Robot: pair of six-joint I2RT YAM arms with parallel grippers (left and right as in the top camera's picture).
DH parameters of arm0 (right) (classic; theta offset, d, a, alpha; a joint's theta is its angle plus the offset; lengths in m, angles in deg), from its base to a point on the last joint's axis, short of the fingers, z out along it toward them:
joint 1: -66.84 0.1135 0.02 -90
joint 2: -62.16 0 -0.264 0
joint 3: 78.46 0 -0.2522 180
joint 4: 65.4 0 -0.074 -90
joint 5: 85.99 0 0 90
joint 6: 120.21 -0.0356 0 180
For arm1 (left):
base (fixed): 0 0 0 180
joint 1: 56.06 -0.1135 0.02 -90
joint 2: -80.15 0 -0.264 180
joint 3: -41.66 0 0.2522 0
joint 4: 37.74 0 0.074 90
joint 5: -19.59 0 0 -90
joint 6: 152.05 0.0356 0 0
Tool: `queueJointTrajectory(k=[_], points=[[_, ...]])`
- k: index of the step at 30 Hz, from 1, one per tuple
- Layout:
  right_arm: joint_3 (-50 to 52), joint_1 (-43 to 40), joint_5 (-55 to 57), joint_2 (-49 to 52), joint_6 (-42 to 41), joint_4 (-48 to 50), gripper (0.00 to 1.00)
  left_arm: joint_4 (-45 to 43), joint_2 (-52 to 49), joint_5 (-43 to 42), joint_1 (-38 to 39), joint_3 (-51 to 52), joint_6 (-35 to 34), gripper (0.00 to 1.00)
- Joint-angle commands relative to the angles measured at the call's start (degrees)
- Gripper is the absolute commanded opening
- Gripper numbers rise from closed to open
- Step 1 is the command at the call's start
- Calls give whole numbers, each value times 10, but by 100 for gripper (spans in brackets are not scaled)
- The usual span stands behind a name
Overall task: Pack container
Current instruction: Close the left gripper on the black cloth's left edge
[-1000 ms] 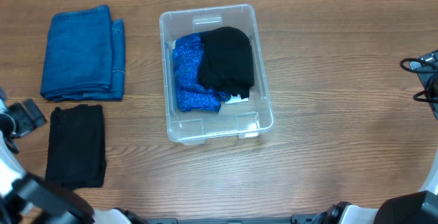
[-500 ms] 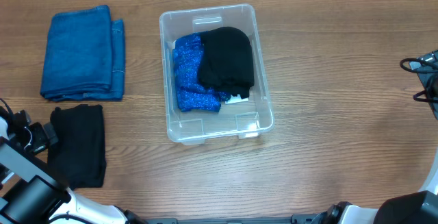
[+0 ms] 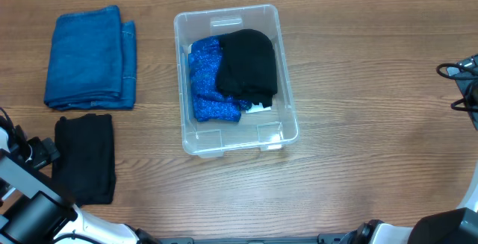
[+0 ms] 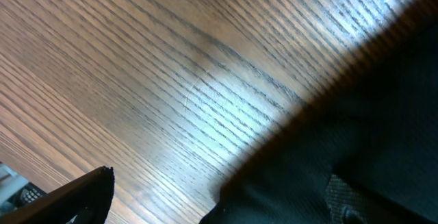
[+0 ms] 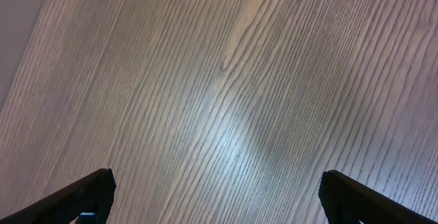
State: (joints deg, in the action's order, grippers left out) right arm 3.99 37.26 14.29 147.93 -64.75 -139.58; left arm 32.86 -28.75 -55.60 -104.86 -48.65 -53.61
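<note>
The clear container stands mid-table in the overhead view. Inside it lie a blue patterned cloth and a black cloth. A folded black cloth lies flat on the table at the front left. My left gripper is low at that cloth's left edge. In the left wrist view the left gripper is open, one finger over bare wood and the black cloth filling the other side. My right gripper is open over bare wood, holding nothing; the overhead view shows it partly, at the far right edge.
A folded blue towel lies at the back left, just beyond the black cloth. Black cables sit at the table's right edge. The arm bases line the front edge.
My left gripper has moved from the table's left edge toward the front and right, down to the left side of the folded black cloth. Nothing else has moved.
</note>
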Motion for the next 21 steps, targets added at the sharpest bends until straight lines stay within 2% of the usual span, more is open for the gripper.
queueJointTrajectory(k=[1,11,21], points=[[3,-2,-1,0,-5,3,100,-11,-5,-23,-3,25,-43,100],[3,-2,-1,0,-4,3,100,-63,-5,-116,-1,84,-39,100],[3,-2,-1,0,-5,3,100,-63,-5,-296,20,84,-14,100]])
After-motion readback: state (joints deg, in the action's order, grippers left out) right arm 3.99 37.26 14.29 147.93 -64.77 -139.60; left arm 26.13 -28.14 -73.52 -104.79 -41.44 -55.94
